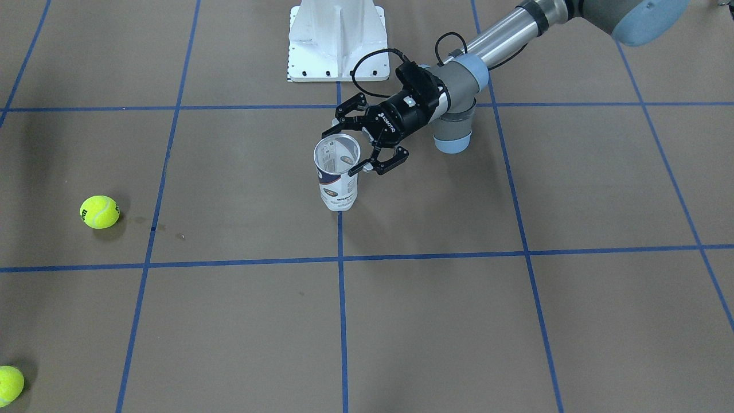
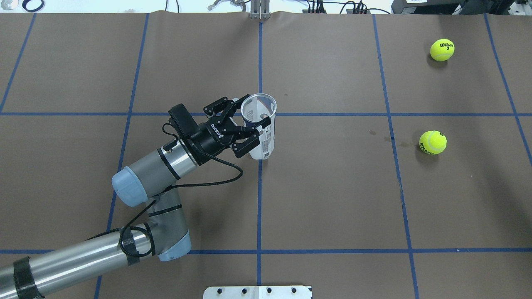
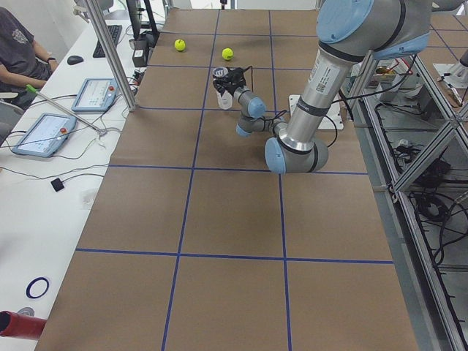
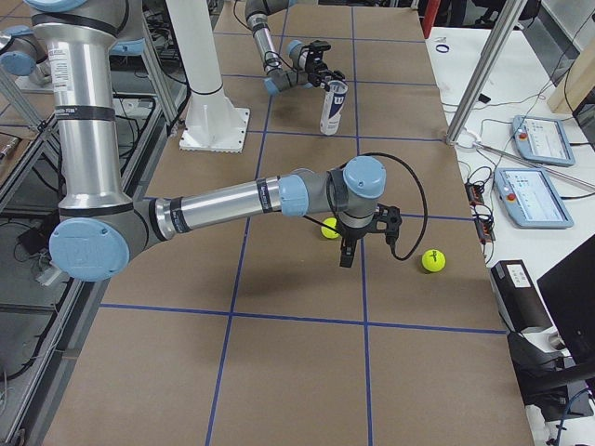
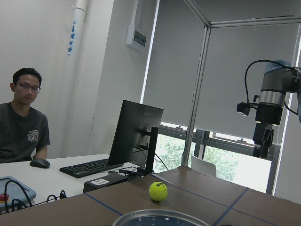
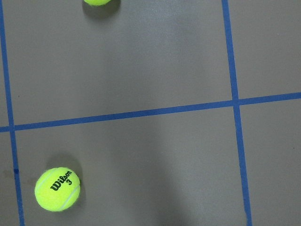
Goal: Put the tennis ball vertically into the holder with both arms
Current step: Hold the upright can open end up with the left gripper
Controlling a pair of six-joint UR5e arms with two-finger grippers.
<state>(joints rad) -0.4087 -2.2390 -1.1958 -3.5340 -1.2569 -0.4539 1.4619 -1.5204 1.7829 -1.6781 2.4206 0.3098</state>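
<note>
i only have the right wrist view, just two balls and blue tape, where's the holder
Observer: The holder is held upright, mouth open, above the centre blue tape line.
Operator: is the left claw on it
Observer: The left claw straddles it just under the rim. It is clamping.
Operator: and my claw
Observer: The right claw hangs pointing straight down above the table, with no ball in it.
</note>
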